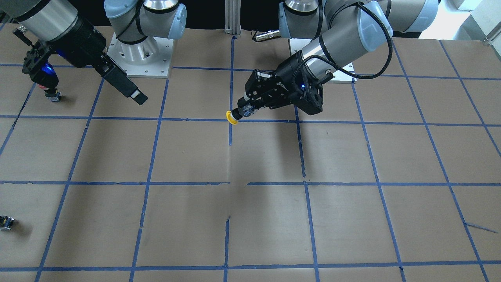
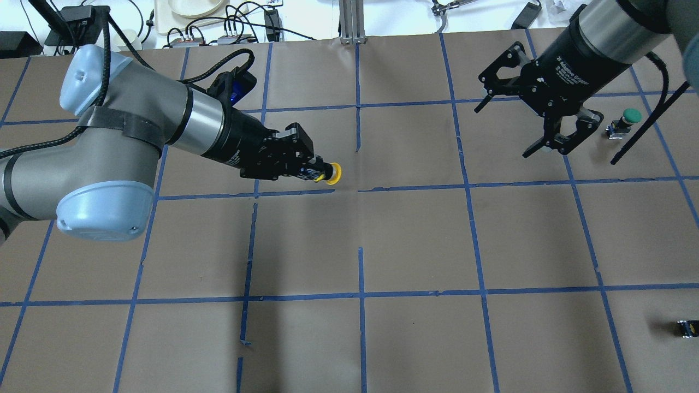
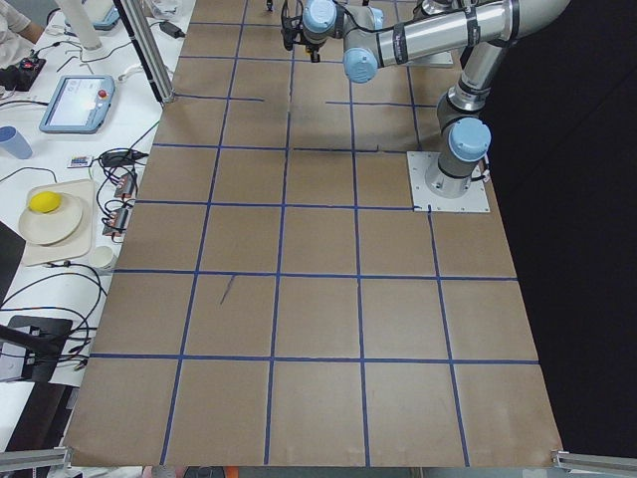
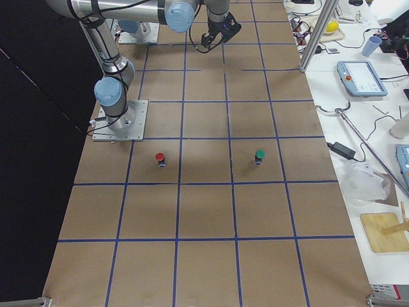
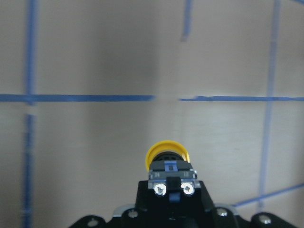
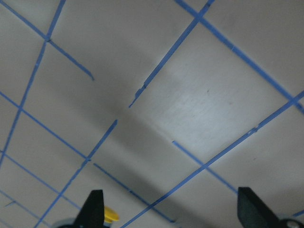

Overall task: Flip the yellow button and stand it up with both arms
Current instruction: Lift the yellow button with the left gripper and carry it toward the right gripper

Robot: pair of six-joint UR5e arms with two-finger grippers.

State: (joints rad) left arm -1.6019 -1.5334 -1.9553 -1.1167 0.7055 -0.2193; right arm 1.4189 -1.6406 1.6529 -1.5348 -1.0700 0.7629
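Both arms reached over the table (image 2: 415,240). The left arm stretched high and slanting down, its left pincer (image 2: 319,173) pinching the yellow button (image 2: 334,173) by the black body, cap jutting sideways past the fingertips. The right arm stood well apart, its right pincer (image 2: 501,133) spread wide, with a green button (image 2: 632,115) on the table far below its fingers.

Bright, even light from above leaves soft, diffuse shadows on the brown worktop (image 1: 274,156). In the left wrist view the yellow button (image 5: 166,145) is sharp, its background blurred; pale glare sheens the right wrist view.
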